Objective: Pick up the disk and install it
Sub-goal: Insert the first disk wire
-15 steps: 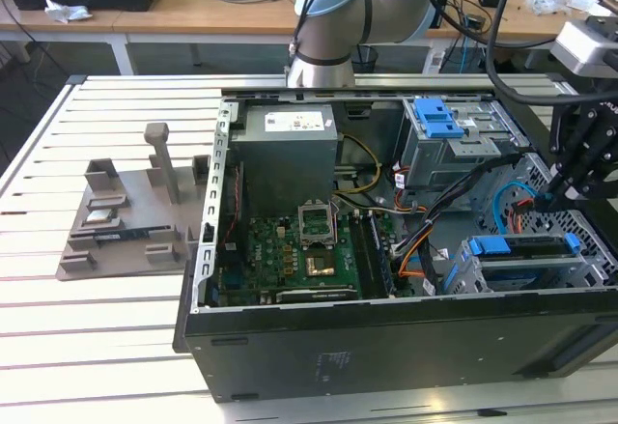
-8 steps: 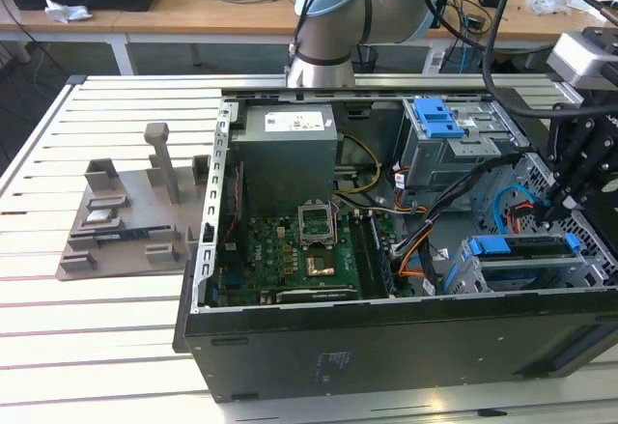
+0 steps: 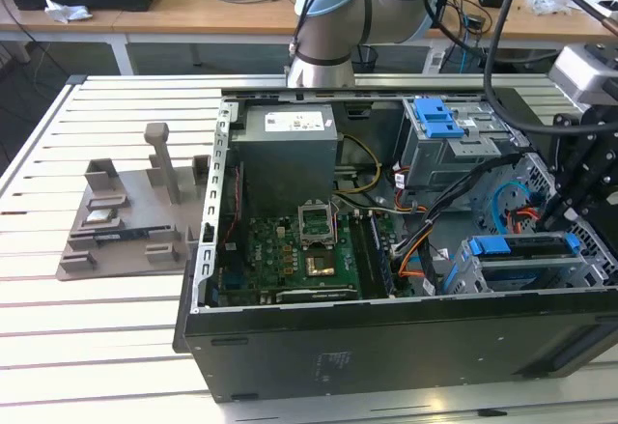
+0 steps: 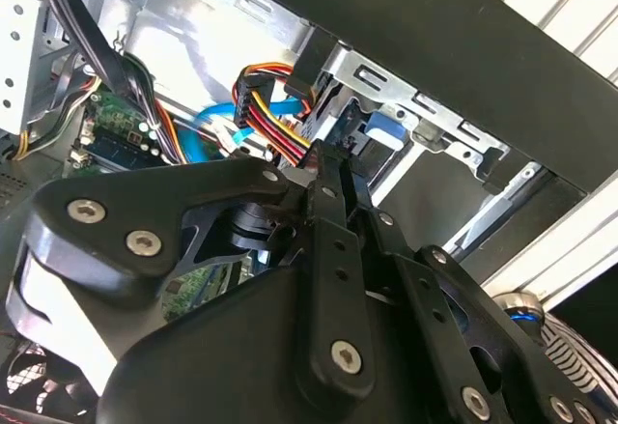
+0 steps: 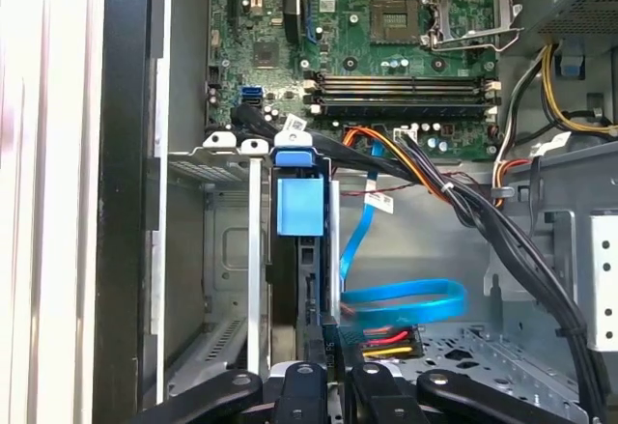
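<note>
The disk (image 5: 290,289) stands edge-on in the lower grey drive cage (image 5: 224,250) of the open computer case, with its blue carrier tab (image 5: 299,207) at the far end. In the exterior view its blue rail (image 3: 521,246) shows along the top of that cage (image 3: 541,277), at the case's front right. My gripper (image 3: 554,217) hangs over the right end of the cage. Its fingers look shut, the tips (image 5: 328,347) at the disk's near end, beside the red-yellow-black power plug (image 5: 388,340). In the second wrist view the gripper (image 4: 323,165) points at the same plug and cage.
A grey plastic stand (image 3: 126,221) with upright posts sits on the slatted table at the exterior view's left. A second drive cage with a blue latch (image 3: 439,115) is at the case's back right. Blue data cables (image 5: 406,298) and black cable bundles (image 5: 483,212) cross near the gripper.
</note>
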